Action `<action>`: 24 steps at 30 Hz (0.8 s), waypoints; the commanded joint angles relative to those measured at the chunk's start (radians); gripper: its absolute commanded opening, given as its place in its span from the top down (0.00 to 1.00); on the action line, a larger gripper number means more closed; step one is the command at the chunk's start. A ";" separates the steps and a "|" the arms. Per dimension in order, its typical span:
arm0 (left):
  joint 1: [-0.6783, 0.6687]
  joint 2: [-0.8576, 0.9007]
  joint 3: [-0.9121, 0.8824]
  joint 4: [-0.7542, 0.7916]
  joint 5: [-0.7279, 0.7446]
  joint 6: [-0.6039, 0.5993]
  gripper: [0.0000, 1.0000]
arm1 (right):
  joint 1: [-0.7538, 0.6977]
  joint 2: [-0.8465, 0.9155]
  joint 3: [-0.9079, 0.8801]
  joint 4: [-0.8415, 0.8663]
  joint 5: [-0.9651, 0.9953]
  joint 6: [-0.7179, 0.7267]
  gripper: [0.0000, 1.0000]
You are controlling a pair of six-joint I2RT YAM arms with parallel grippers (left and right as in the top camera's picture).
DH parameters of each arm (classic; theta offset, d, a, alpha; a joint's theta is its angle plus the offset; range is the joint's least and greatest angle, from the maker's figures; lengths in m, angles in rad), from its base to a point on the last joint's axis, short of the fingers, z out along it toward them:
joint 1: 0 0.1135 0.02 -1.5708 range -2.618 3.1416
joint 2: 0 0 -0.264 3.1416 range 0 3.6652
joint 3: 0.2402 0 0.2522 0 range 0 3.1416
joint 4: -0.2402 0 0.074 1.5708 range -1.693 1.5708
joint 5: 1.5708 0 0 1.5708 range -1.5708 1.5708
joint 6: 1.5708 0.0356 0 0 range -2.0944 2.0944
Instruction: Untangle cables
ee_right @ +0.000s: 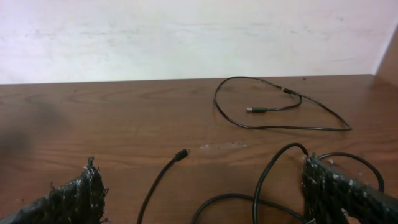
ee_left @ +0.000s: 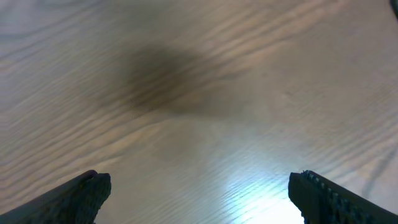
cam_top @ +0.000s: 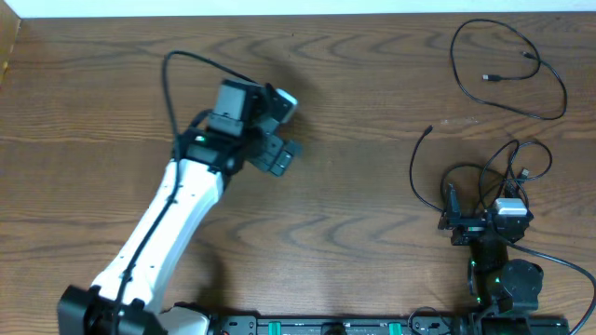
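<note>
A loose black cable loop (cam_top: 510, 76) with small plug ends lies at the far right of the table; it also shows in the right wrist view (ee_right: 280, 109). A tangle of black cables (cam_top: 484, 177) lies just beyond my right gripper (cam_top: 475, 212), with one free end (cam_top: 427, 130) reaching left. In the right wrist view my right gripper (ee_right: 211, 199) is open, with cable strands (ee_right: 267, 186) and a plug end (ee_right: 181, 154) lying between and ahead of its fingers. My left gripper (cam_top: 287, 130) is open over bare wood, far from the cables; its wrist view (ee_left: 199, 193) shows nothing held. No white cord shows.
The wooden table (cam_top: 354, 205) ends at a white wall along the back (ee_right: 186, 31). A thicker black wire (cam_top: 172, 84) arcs off the left arm. The arm bases stand at the front edge.
</note>
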 commanded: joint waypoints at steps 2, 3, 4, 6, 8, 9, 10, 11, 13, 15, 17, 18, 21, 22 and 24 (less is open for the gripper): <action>0.103 -0.190 -0.095 -0.003 0.084 0.013 0.02 | 0.013 -0.010 -0.006 0.002 -0.003 -0.011 0.01; 0.125 -0.236 -0.122 -0.004 0.099 0.013 0.02 | 0.013 -0.010 -0.006 0.002 -0.003 -0.011 0.01; 0.145 -0.282 -0.148 -0.003 0.117 0.013 0.02 | 0.013 -0.010 -0.006 0.002 -0.003 -0.011 0.01; 0.188 -0.390 -0.216 -0.003 0.154 0.013 0.02 | 0.013 -0.010 -0.006 0.002 -0.003 -0.011 0.01; 0.216 -0.502 -0.288 -0.003 0.179 0.013 0.02 | 0.013 -0.010 -0.006 0.002 -0.003 -0.011 0.01; 0.227 -0.573 -0.333 -0.003 0.195 0.013 0.02 | 0.013 -0.010 -0.006 0.002 -0.003 -0.011 0.01; 0.235 -0.648 -0.376 -0.003 0.204 0.013 0.02 | 0.013 -0.010 -0.006 0.002 -0.003 -0.011 0.01; 0.238 -0.715 -0.412 -0.003 0.211 0.013 0.02 | 0.013 -0.010 -0.006 0.002 -0.003 -0.011 0.01; 0.240 -0.882 -0.491 -0.003 0.225 0.011 0.01 | 0.013 -0.010 -0.006 0.002 -0.003 -0.011 0.01; 0.240 -0.995 -0.539 0.003 0.227 -0.029 0.02 | 0.013 -0.010 -0.006 0.002 -0.003 -0.011 0.01; 0.240 -1.091 -0.580 0.005 0.227 -0.076 0.02 | 0.013 -0.010 -0.006 0.002 -0.003 -0.011 0.01; 0.240 -1.114 -0.589 0.005 0.227 -0.089 0.02 | 0.013 -0.010 -0.006 0.002 -0.003 -0.011 0.01; 0.253 -1.211 -0.646 0.024 0.209 -0.156 0.02 | 0.013 -0.010 -0.006 0.002 -0.003 -0.011 0.01; 0.258 -1.220 -0.653 0.026 0.209 -0.163 0.02 | 0.013 -0.010 -0.006 0.002 -0.003 -0.011 0.01; 0.274 -1.261 -0.687 0.027 0.210 -0.172 0.01 | 0.013 -0.010 -0.006 0.002 -0.003 -0.011 0.01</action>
